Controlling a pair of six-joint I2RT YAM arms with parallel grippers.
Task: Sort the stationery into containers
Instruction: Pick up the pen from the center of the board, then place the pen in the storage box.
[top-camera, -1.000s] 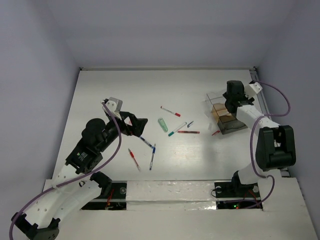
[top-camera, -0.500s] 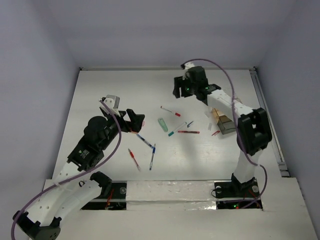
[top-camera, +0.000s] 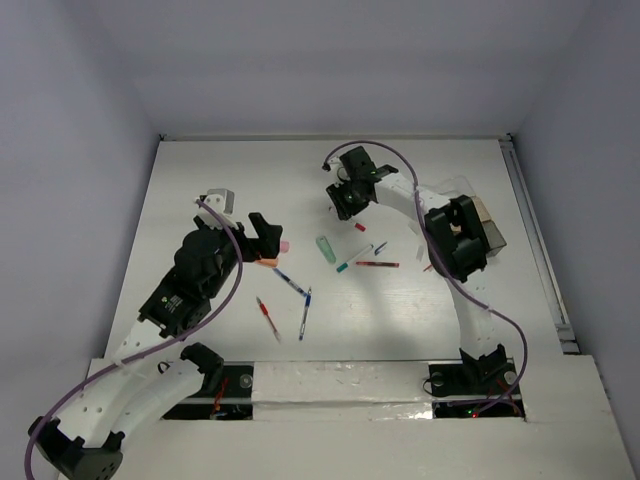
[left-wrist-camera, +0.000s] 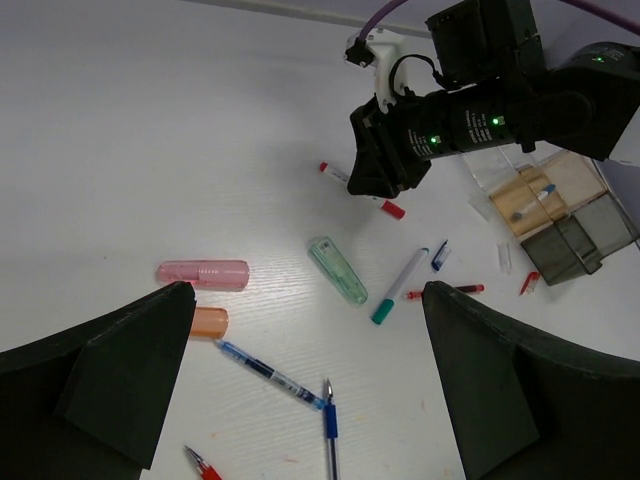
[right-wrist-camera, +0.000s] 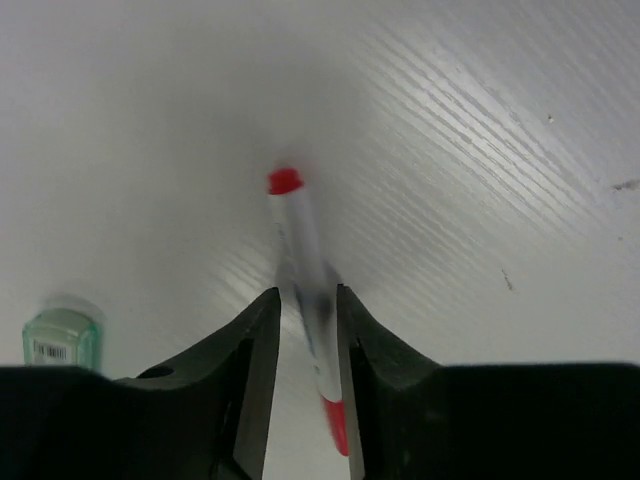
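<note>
The right gripper (right-wrist-camera: 307, 293) is set low over the table (right-wrist-camera: 480, 120), its jaws drawn narrow astride a white pen (right-wrist-camera: 298, 225) with red ends. Whether the pads are pressed on the barrel or a sliver of gap is left cannot be told, as the pen is blurred there. In the wrist view the pen is straddled near its middle. About half of it runs out toward 12 o'clock, slightly askew to the fingers.

Seen from above, a green piece (top-camera: 326, 249) lies at 7 o'clock from this gripper, near but apart. A green-tipped pen (top-camera: 355, 258) lies at 6 o'clock. The box (top-camera: 490, 232) stands well apart at 3 o'clock, partly hidden by the right arm (top-camera: 455, 235) folded over it.

The left gripper (top-camera: 266, 236) is held wide open and empty above the table. A pink block (top-camera: 284, 244) lies just at 3 o'clock of it and an orange block (top-camera: 266, 262) at 6 o'clock.

Several faults may be expected. The pen could be tipped once lifted, and then caught on the box rim or a divider. Because it sits askew, it could be rolled or squeezed out if the jaws are closed further. The box itself could be knocked when the arm is unfolded toward 3 o'clock.
</note>
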